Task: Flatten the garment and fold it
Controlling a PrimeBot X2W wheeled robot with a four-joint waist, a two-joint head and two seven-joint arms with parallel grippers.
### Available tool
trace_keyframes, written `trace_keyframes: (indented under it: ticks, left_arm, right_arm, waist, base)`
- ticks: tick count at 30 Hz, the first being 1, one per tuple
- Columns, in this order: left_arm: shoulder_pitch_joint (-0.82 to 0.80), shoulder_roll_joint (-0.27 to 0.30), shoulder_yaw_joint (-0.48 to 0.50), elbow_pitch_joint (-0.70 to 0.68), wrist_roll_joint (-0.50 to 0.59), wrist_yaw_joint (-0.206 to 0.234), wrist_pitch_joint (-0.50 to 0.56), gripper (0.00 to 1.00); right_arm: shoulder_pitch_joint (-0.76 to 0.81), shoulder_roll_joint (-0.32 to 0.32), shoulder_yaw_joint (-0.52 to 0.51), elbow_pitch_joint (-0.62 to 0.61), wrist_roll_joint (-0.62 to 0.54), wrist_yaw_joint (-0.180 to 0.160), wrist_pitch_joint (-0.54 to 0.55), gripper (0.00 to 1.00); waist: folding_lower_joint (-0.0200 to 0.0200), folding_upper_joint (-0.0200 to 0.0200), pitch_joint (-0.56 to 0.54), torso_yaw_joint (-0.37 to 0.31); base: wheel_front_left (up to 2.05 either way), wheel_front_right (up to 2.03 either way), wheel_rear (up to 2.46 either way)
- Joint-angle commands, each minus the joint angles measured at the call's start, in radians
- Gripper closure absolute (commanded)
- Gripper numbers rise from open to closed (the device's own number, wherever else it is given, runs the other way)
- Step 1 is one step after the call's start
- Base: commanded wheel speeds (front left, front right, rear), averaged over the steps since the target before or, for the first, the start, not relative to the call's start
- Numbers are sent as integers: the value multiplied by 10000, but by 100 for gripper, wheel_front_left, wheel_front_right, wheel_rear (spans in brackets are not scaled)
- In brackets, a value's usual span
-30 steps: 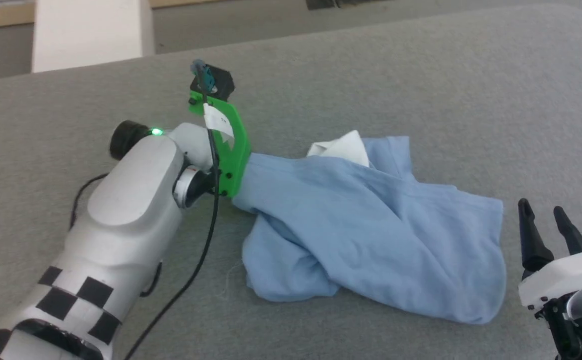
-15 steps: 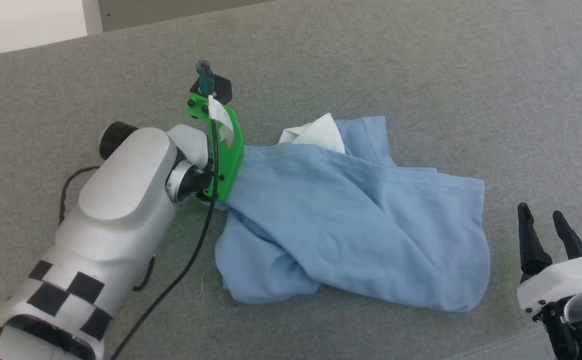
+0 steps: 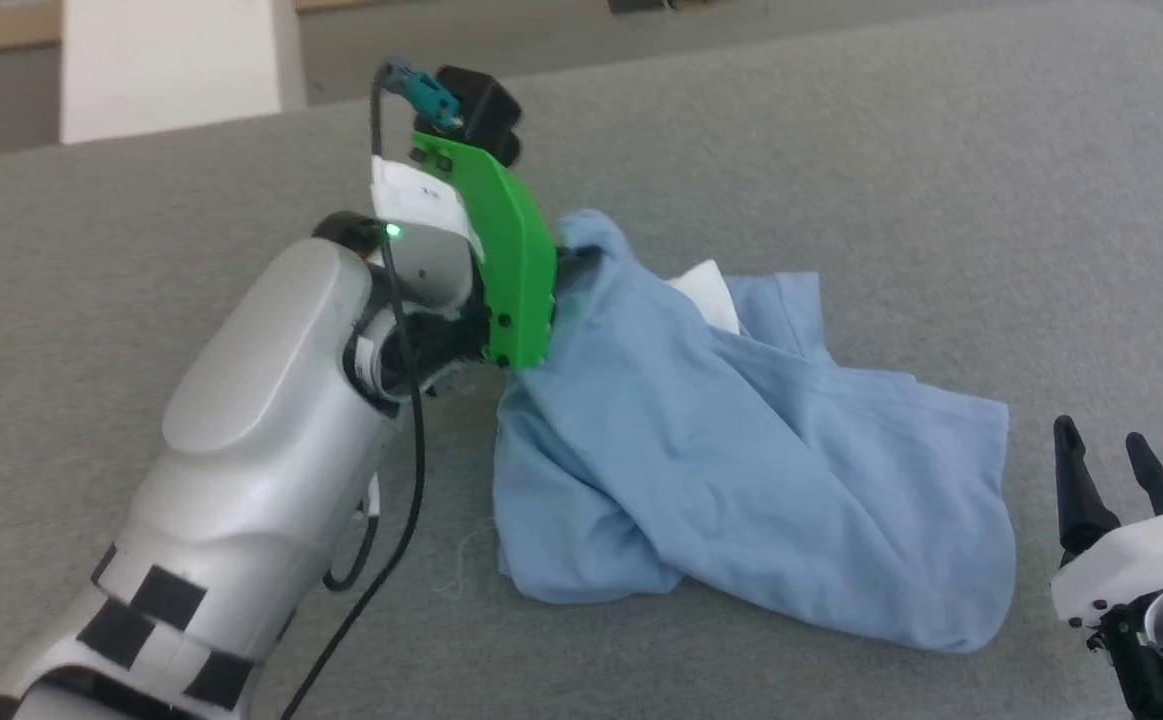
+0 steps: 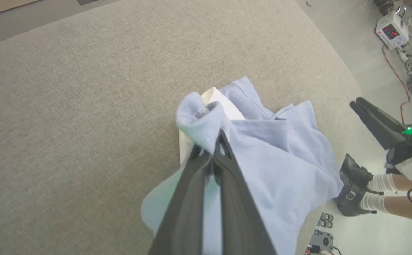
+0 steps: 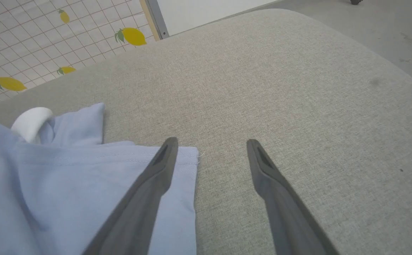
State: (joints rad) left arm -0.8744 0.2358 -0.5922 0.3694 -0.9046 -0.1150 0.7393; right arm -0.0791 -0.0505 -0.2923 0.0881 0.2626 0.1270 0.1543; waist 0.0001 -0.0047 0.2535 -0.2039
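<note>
1. Head view: I see the left end effector [image 3: 573, 268] clamped on a bunch of the garment [image 3: 741, 460], holding it above the grey fabric surface [image 3: 841, 150]. The rest lies crumpled there. The right end effector [image 3: 1101, 435] is open and empty, near the garment's right edge.
2. Left wrist view: both fingers [image 4: 227, 177] pinch blue fabric.
3. Right wrist view: the fingers [image 5: 149, 187] are spread, with one over the garment's corner.

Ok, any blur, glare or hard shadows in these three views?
Head view: soft even light, no glare, garment sharp. Left wrist view: left pincer near the lens looks soft, as does the fold it pinches. Right wrist view: crisp, no hard shadow under the right pincer.
</note>
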Motion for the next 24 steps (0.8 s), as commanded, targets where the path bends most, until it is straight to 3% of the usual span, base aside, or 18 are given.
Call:
trace_keyframes:
  ticks: [1,5,7,13,14,20,21,22,24]
  left_arm:
    - [352,112,-106,-344,-191,-84,119,100]
    - [1304,386,-554,-1746,-905,-135,612,100]
    - [2439,907,-1151,-2803,-1061,-125,1092,100]
    - [4310,1418,-2038,-3533,-1291,237,1724,100]
    - [5004,1662,-2335,-3493,-1265,546,1891,100]
    - [5689,1920,-2160,-3314,-1298,1222,1637,100]
    - [5771,1893,-1982,-3291,-1418,1374,1508,73]
    - [5788,1895,-1876,-3324,-1484,1434,1445,0]
    - [5876,1723,-1465,-3517,-1967,1538,1259,0]
  right_arm:
    - [-104,3,-65,10,-74,37,71,0]
    - [48,3,-233,58,-157,37,260,0]
    - [161,3,-282,103,-191,37,375,0]
    - [201,3,-282,188,-238,37,502,0]
    - [200,3,-237,232,-232,37,527,0]
    - [301,3,-192,351,-160,37,508,0]
    - [332,3,-197,367,-152,37,499,0]
    - [362,3,-213,383,-149,37,487,0]
    - [435,3,-265,418,-153,37,478,0]
  waist:
    - [-1,47,-630,587]
    - [-1,47,-1051,1017]
    - [-1,47,-1341,1371]
    - [-1,47,-1624,1639]
    - [-1,47,-1717,1678]
    - [-1,47,-1895,1670]
    - [-1,47,-1925,1673]
    - [-1,47,-1965,1682]
    - [-1,47,-2042,1714]
  base:
    - [0,0,0]
    - [0,0,0]
    - [0,0,0]
    - [0,0,0]
    - [0,0,0]
    - [0,0,0]
    - [0,0,0]
    - [0,0,0]
    - [0,0,0]
